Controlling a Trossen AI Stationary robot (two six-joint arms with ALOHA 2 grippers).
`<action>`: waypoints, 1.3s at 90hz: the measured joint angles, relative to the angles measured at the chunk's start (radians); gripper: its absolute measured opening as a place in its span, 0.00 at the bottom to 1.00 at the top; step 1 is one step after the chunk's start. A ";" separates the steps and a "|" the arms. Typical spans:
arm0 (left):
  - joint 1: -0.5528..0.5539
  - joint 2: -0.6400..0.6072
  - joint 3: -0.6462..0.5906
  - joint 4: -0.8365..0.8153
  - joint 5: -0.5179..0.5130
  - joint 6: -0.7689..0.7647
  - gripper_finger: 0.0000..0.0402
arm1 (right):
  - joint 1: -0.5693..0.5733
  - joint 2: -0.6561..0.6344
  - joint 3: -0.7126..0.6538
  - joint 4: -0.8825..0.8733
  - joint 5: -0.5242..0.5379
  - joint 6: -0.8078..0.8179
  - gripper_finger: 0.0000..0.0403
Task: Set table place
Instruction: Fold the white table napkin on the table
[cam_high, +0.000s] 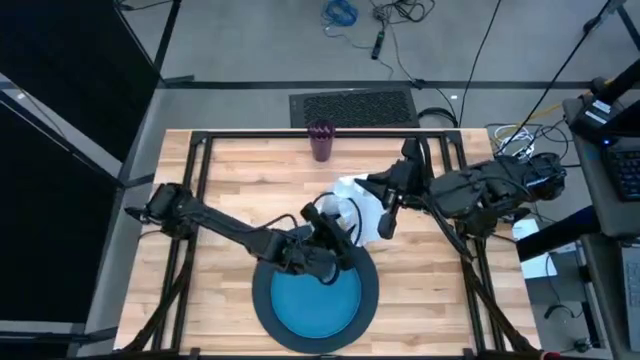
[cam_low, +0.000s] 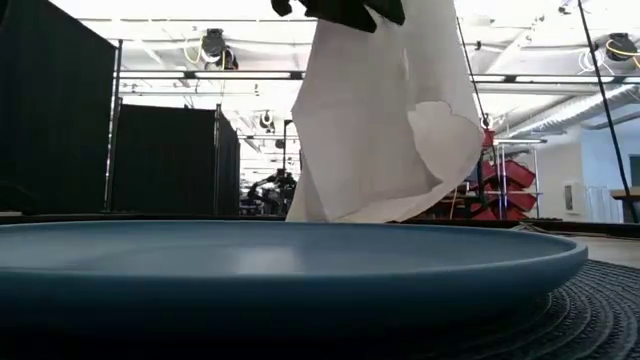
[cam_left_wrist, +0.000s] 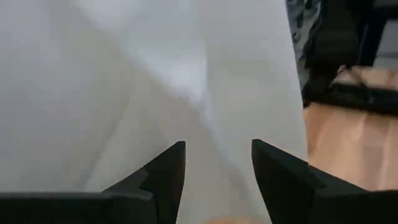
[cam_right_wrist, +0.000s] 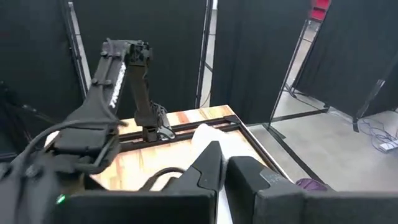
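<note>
A white napkin (cam_high: 355, 200) hangs in the air over the table (cam_high: 230, 190), just beyond the far rim of the blue plate (cam_high: 315, 300). The plate lies on the dark round charger (cam_high: 262, 300). My right gripper (cam_high: 383, 222) is shut on the napkin. My left gripper (cam_high: 338, 232) stands open right at the napkin, which fills its wrist view (cam_left_wrist: 155, 74). In the low view the napkin (cam_low: 380, 130) hangs in loose folds behind the plate (cam_low: 250, 260). A purple cup (cam_high: 321, 140) stands upright near the table's far edge. My right gripper pinches the napkin between its two fingers; a white strip (cam_right_wrist: 222, 202) shows between them and more cloth (cam_right_wrist: 208, 134) lies past the tips. The napkin hangs slack below the hold (cam_low: 345, 30), its lower end (cam_low: 330, 210) down behind the plate. My left gripper: I cannot tell whether its open fingers (cam_left_wrist: 168, 171) touch the cloth.
Black frame bars (cam_high: 200, 200) run along the table's left, right and far sides. The two arms meet close together over the table's middle. Bare wood lies to the left (cam_high: 220, 300) and right (cam_high: 420, 300) of the charger.
</note>
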 joint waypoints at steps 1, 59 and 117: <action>0.001 0.000 0.000 0.002 0.000 0.000 0.42 | 0.000 0.000 0.000 0.000 0.000 -0.001 0.00; -0.028 -0.018 0.000 -0.008 -0.051 0.218 0.00 | 0.000 0.000 0.000 -0.009 0.000 -0.025 0.00; -0.341 -0.449 0.000 -0.304 -0.475 0.327 0.00 | 0.031 0.029 -0.001 -0.023 0.031 0.040 0.00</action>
